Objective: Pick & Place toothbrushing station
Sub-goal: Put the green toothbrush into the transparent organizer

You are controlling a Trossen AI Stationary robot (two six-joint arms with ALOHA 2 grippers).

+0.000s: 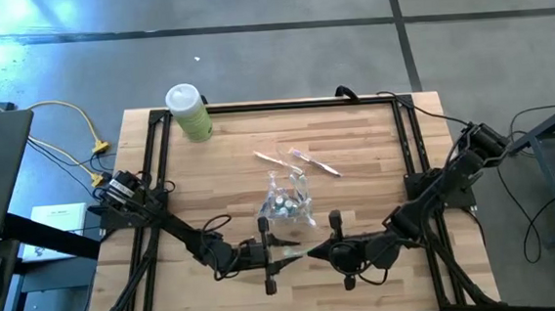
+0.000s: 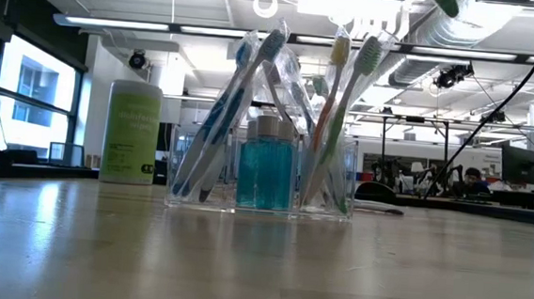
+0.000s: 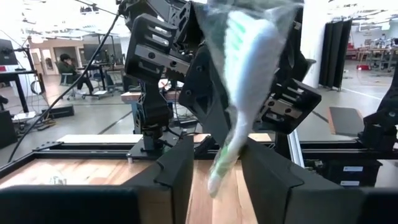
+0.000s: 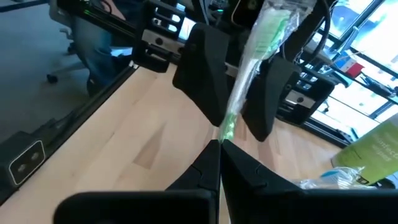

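Observation:
A green toothbrush in a clear wrapper (image 4: 244,74) hangs high over the near part of the table between my two grippers. My right gripper (image 4: 219,146) is shut on it, reaching in from the table's right. My left gripper (image 3: 217,155), reaching in from the left, is open. Its fingers stand on either side of the toothbrush (image 3: 239,106); I cannot tell whether they touch it. The clear organizer (image 1: 287,204) stands at mid-table on its base. It holds upright toothbrushes and blue bottles (image 2: 267,173). Two wrapped toothbrushes (image 1: 278,159) (image 1: 315,163) lie flat beyond it. My right gripper pinches the green handle's end (image 4: 227,129) between its two fingertips. The fingers come roughly level from the table's right, and the brush runs on from them in line. The toothbrush is lifted clear of the table, and its wrapped head (image 4: 277,18) reaches in between my left gripper's fingers.
A green canister with a white lid (image 1: 188,113) stands at the table's far left corner. A black frame (image 1: 284,104) runs round the table's edges. Bare wood lies left and right of the organizer (image 2: 262,173).

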